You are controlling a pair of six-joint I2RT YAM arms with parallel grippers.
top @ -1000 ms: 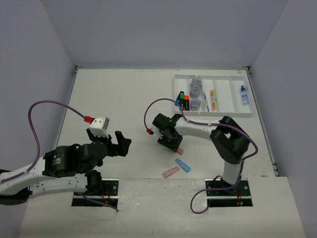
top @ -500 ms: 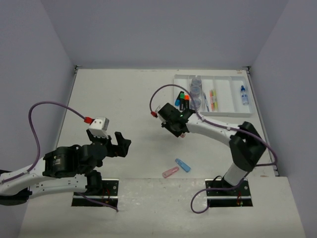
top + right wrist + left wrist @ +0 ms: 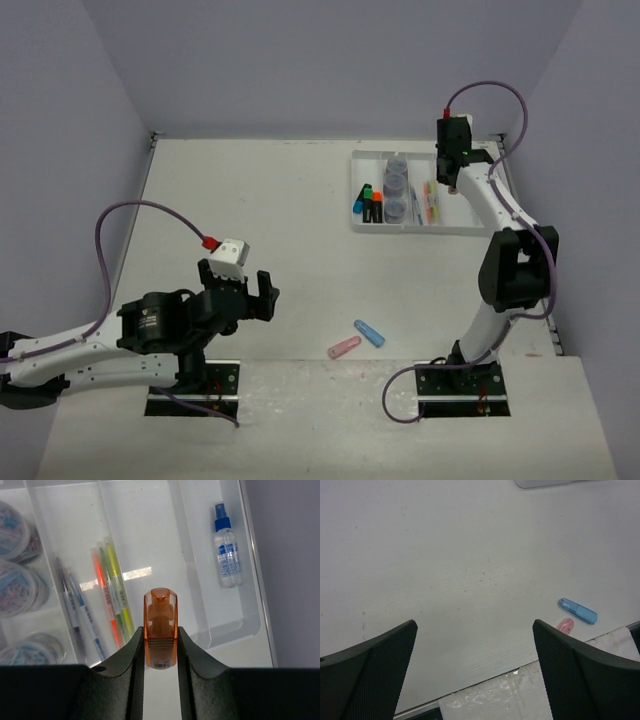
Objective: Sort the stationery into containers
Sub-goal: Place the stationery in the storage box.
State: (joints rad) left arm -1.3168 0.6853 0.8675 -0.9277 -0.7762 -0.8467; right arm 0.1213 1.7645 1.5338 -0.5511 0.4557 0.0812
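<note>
My right gripper (image 3: 160,636) is shut on an orange capsule piece (image 3: 160,617) and holds it over the white divided tray (image 3: 145,530), above the compartment between the thin pens (image 3: 111,592) and the small blue-capped bottle (image 3: 226,555). In the top view the right gripper (image 3: 447,176) hangs over the tray (image 3: 480,229). Three grey-blue jars (image 3: 397,184) and the highlighters (image 3: 368,204) lie in the tray's left compartments. A blue capsule piece (image 3: 369,333) and a pink one (image 3: 344,347) lie on the table. My left gripper (image 3: 256,297) is open and empty to their left.
The left wrist view shows the blue capsule (image 3: 577,611) and the pink capsule (image 3: 565,625) near the table's front edge, right of my open left gripper (image 3: 474,626). The tray's corner (image 3: 540,483) shows at the top. Walls close in the table on three sides.
My right arm has swung from the table's middle to over the tray, carrying the orange capsule. My left gripper has shifted slightly right and stays open.
</note>
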